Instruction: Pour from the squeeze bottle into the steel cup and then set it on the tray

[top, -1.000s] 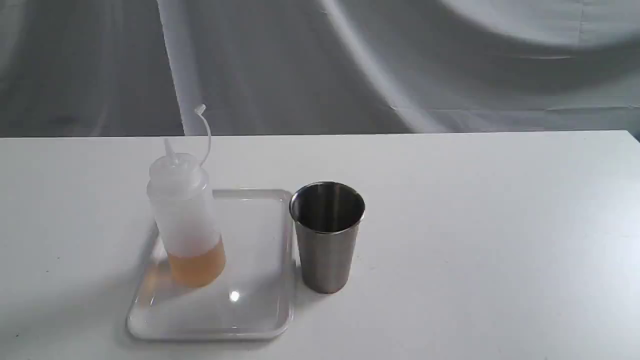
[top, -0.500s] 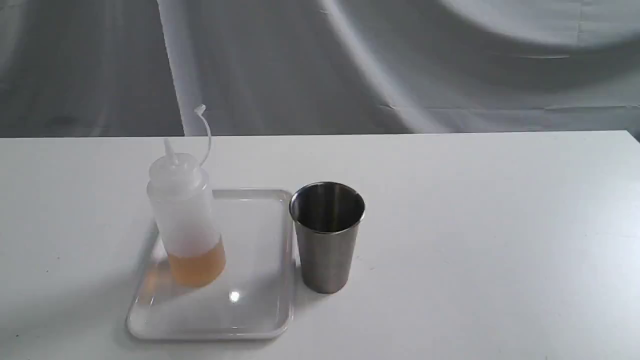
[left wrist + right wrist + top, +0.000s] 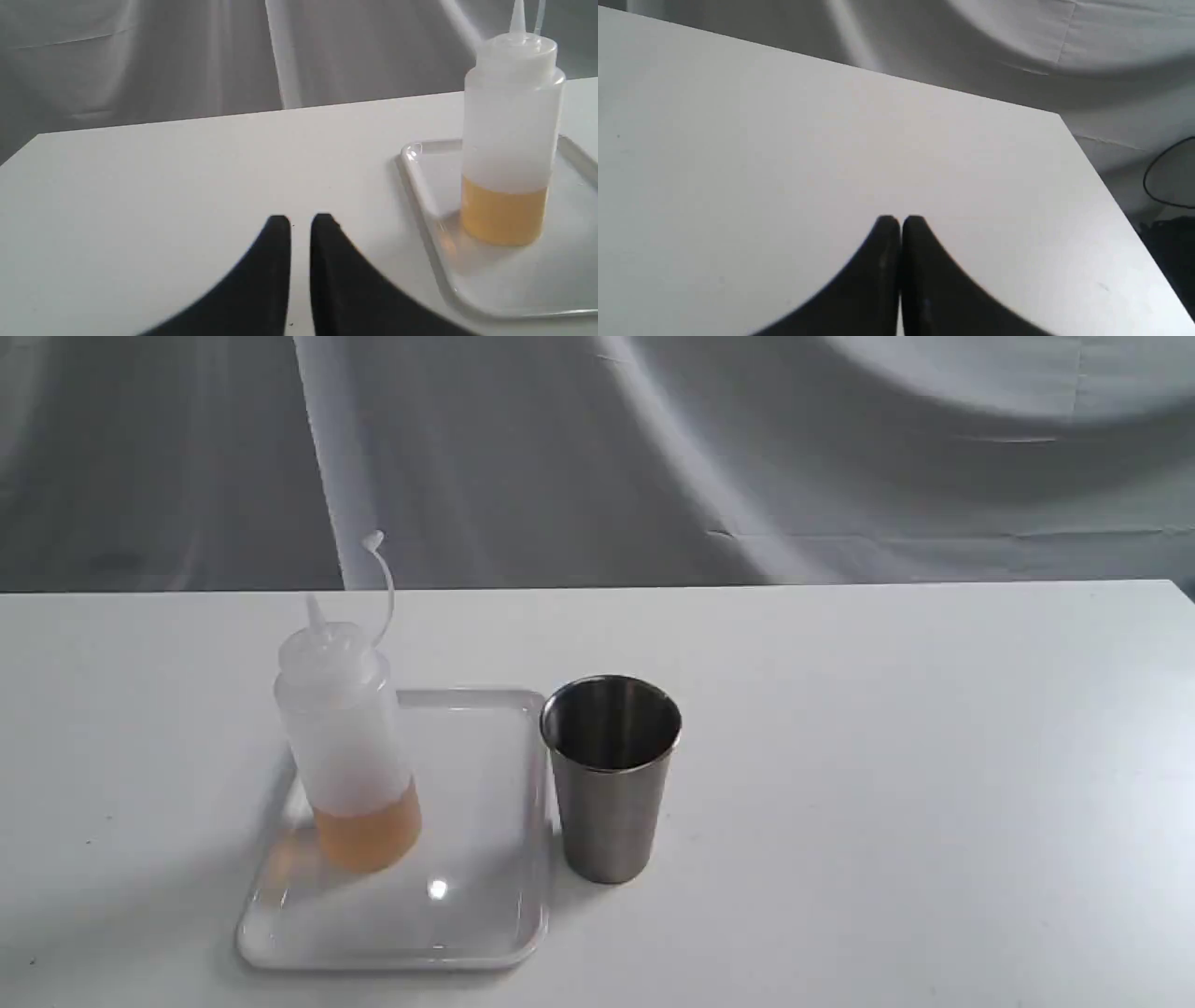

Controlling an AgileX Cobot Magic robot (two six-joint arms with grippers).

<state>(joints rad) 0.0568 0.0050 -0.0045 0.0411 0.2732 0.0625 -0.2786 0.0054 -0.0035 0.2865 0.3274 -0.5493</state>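
So, the squeeze bottle (image 3: pixel 344 747) stands upright on the tray (image 3: pixel 485 933), in the tray's left part, w/ amber liquid filling only its lower part. Its nozzle (image 3: pixel 315 611) points up, and the cap (image 3: pixel 372 539) hangs off a thin strap arching above it. We see the tray lying flat on the desk (image 3: pixel 887 756), left of the middle and closer to the near edge than the far one. The steel cup (image 3: pixel 611 803) stands upright on the desk itself, just beside the tray's right rim, about midway btwn the left and right edges. It looks to be a hair off the rim rather than touching, tho the angle makes that hard to call. The cup's inside is dark.

Neither arm shows in the exterior view. In the left wrist view, the left gripper (image 3: pixel 300 219) hovers over bare desk near the left edge. Its fingers are nearly together w/ only a thin slit btwn them and nothing held, and the bottle (image 3: pixel 509 140) and tray rim (image 3: pixel 420 186) sit well apart from it. In the right wrist view, the right gripper (image 3: pixel 900 219) has its fingers pressed together, empty, over bare desk w/ a desk corner ahead of it. Past that corner we see a black cable (image 3: pixel 1157 186) looping against the grey backdrop cloth (image 3: pixel 653 457).
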